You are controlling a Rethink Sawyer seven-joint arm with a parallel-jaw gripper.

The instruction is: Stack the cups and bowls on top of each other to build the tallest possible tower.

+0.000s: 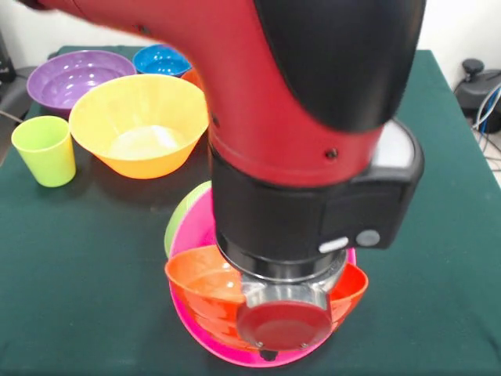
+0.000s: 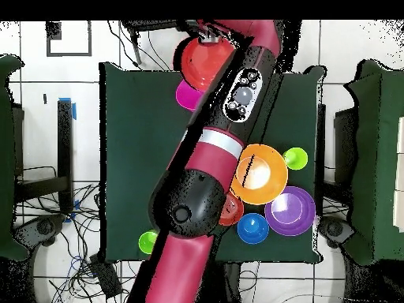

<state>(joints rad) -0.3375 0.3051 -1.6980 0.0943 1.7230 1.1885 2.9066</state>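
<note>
The tower stands near the table's front edge: a lime green bowl (image 1: pixel 183 213) rim-down, the big pink bowl (image 1: pixel 196 229) above it, with the orange bowl (image 1: pixel 205 283) held in my gripper above the pink. From overhead the orange bowl (image 2: pixel 203 63) and the pink bowl (image 2: pixel 188 95) show at the top. My arm's wrist (image 1: pixel 283 323) hangs right over the orange bowl and hides the gripper. One light green cup (image 1: pixel 45 149) stands at the left, and a second light green cup (image 2: pixel 147 241) is beside the arm's base. The red-pink cup is out of view.
The yellow-orange bowl (image 1: pixel 141 121), purple bowl (image 1: pixel 70 78), blue bowl (image 1: pixel 160 59) and small dark orange bowl (image 1: pixel 192 78) cluster at the back left. Overhead they lie at the lower right (image 2: pixel 262 172). The arm (image 2: pixel 213 150) crosses the table's middle.
</note>
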